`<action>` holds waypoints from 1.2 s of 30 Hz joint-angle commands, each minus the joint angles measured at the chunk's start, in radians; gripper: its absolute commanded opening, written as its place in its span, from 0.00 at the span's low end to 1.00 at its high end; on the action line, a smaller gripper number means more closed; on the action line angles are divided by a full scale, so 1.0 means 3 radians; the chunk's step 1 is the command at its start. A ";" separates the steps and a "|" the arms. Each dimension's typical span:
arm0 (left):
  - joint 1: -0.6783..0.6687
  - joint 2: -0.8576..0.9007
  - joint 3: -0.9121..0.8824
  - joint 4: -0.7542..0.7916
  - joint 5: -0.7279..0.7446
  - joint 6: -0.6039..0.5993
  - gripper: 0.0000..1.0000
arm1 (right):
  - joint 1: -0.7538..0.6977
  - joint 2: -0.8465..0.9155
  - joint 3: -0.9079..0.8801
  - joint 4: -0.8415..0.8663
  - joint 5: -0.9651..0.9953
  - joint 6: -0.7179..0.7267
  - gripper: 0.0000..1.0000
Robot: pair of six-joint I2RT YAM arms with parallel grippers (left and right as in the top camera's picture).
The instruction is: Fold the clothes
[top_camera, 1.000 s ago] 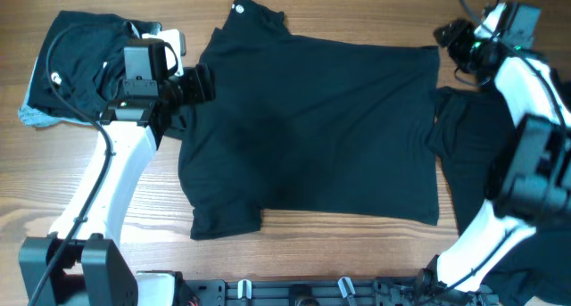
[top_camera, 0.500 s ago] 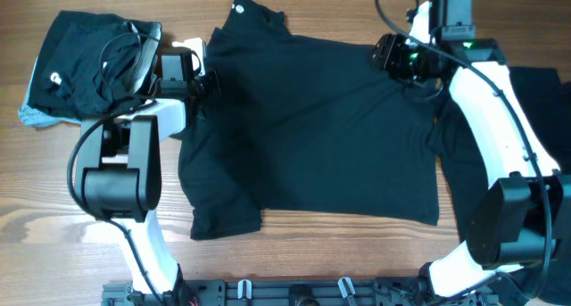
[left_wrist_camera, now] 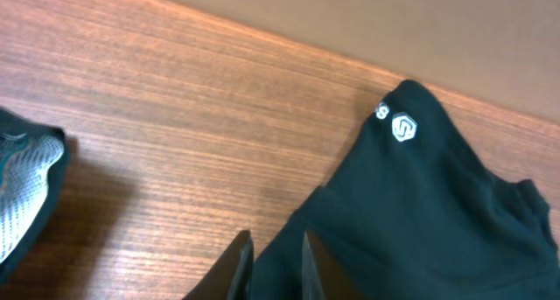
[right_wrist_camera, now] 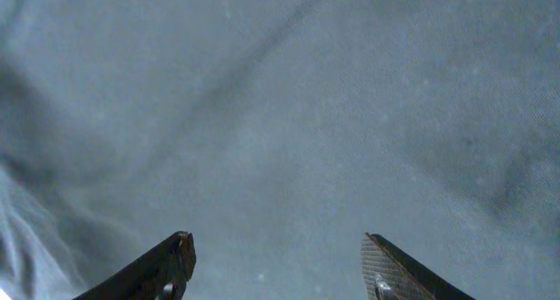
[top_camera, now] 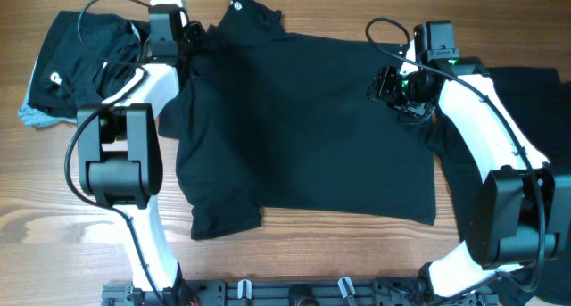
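A black T-shirt [top_camera: 303, 128] lies spread across the middle of the table, its white sleeve logo [top_camera: 239, 9] at the far edge. My left gripper [top_camera: 190, 40] is at the shirt's far left corner. In the left wrist view its jaws [left_wrist_camera: 273, 240] stand narrow with the shirt's edge [left_wrist_camera: 367, 221] between them, and the white logo [left_wrist_camera: 402, 127] shows just ahead. Over the shirt's far right part hovers my right gripper [top_camera: 385, 85]. Its jaws [right_wrist_camera: 276, 240] are wide open above flat cloth [right_wrist_camera: 289, 116], holding nothing.
A bundle of black clothes [top_camera: 80, 61] with a grey-blue piece [top_camera: 31, 117] lies at the far left. More black cloth [top_camera: 535, 78] lies at the right edge, partly under the right arm. Bare wood [top_camera: 71, 190] shows along the front left.
My left gripper moved toward the far edge along the shirt's left side, and its jaws narrowed onto the cloth. My right gripper swung left from off the shirt to over its right part.
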 commanded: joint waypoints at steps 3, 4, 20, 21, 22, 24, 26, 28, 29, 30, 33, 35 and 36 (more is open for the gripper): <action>0.0013 -0.0717 0.0112 -0.0996 0.0187 0.0006 0.47 | -0.0020 0.0057 -0.0028 -0.0062 0.0184 -0.0074 0.66; 0.0031 -0.0954 0.0112 -0.1331 0.0187 0.0006 0.47 | -0.0034 0.0057 -0.0028 -0.0037 0.0182 -0.0075 0.65; 0.0047 -0.1609 -0.0320 -0.4420 -0.0141 -0.0512 0.22 | -0.0037 -0.0132 -0.0028 -0.0688 0.0084 -0.0069 0.66; 0.0051 -0.1728 -0.0487 -0.4459 -0.0164 -0.0612 0.22 | -0.0037 -0.0206 -0.0028 -0.0752 0.0084 -0.0069 0.67; 0.0051 -0.1843 -0.0668 -0.4493 -0.0123 -0.0704 0.22 | -0.0037 -0.0271 -0.0028 -0.0791 0.0084 -0.0069 0.67; 0.0057 -0.2124 -0.1132 -0.4559 -0.0099 -0.0933 0.23 | -0.0037 -0.0399 -0.0028 -0.0829 0.0100 -0.0075 0.69; 0.0100 -0.2387 -0.1523 -0.4533 -0.0024 -0.1162 0.23 | -0.0038 -0.0445 -0.0028 -0.0821 0.0175 -0.0071 0.71; 0.0189 -0.2632 -0.1883 -0.4363 0.0215 -0.1366 0.23 | -0.0053 -0.0444 -0.0028 -0.0810 0.0211 -0.0075 0.72; 0.0251 -0.2720 -0.2087 -0.4222 0.0333 -0.1498 0.25 | -0.0074 -0.0444 -0.0028 -0.0790 0.0210 -0.0078 0.72; 0.0282 -0.2744 -0.2220 -0.4091 0.0479 -0.1493 0.26 | -0.0092 -0.0444 -0.0028 -0.0768 0.0210 -0.0078 0.73; 0.0259 -0.2740 -0.2632 -0.3792 0.0801 -0.1480 0.32 | -0.0158 -0.0444 -0.0028 -0.0735 0.0210 -0.0075 0.74; 0.0243 -0.2740 -0.2893 -0.3632 0.0871 -0.1484 0.36 | -0.0203 -0.0444 -0.0028 -0.0736 0.0210 -0.0081 0.74; 0.0243 -0.2740 -0.2953 -0.3593 0.0880 -0.1490 0.37 | -0.0221 -0.0444 -0.0028 -0.0736 0.0210 -0.0085 0.74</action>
